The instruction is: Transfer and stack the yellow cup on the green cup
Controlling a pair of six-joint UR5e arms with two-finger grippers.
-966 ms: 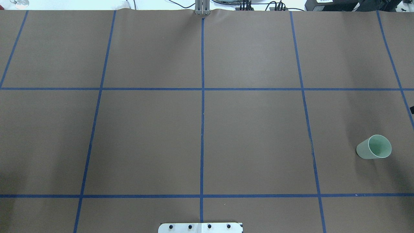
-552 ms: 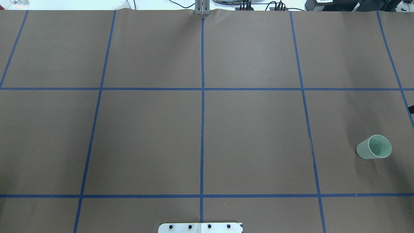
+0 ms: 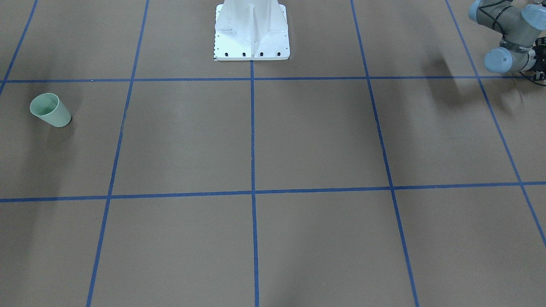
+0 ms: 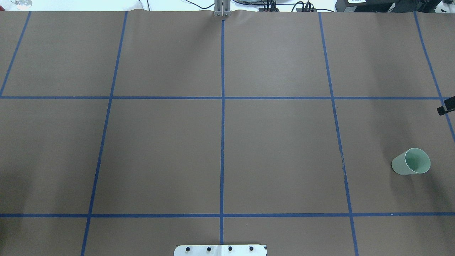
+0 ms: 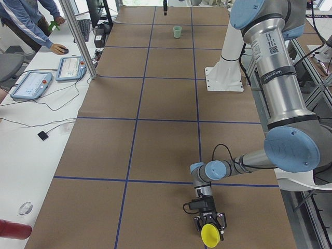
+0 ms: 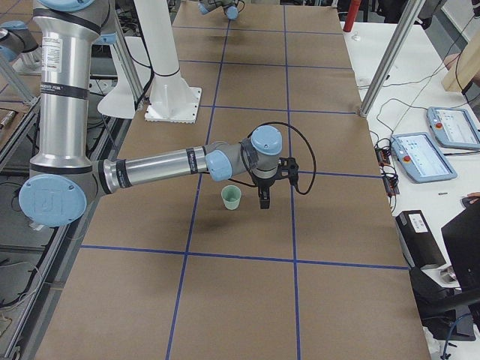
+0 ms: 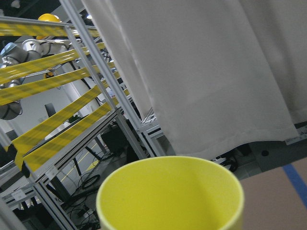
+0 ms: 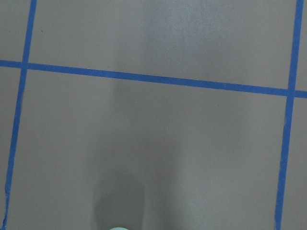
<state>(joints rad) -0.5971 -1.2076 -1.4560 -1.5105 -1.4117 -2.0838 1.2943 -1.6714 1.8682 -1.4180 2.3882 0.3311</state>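
The yellow cup (image 5: 210,236) is in my left gripper (image 5: 210,226), held in the air over the table's left end with its mouth tipped sideways. Its rim fills the bottom of the left wrist view (image 7: 170,191), where no fingers show. The green cup (image 4: 411,161) stands upright at the table's right end; it also shows in the front view (image 3: 50,110) and the right side view (image 6: 231,197). My right gripper (image 6: 264,201) hangs close beside the green cup, apart from it. Only a black tip of the right gripper (image 4: 446,106) shows overhead, so I cannot tell whether it is open.
The robot's white base plate (image 4: 220,250) sits at the near middle edge. Blue tape lines divide the brown table (image 4: 277,153) into a grid. A side table with tablets (image 6: 424,157) and cables runs along the far edge, and a person (image 5: 31,21) sits there.
The black tip of my right gripper has moved farther into the overhead view at the right edge and toward the back. The green cup has not moved.
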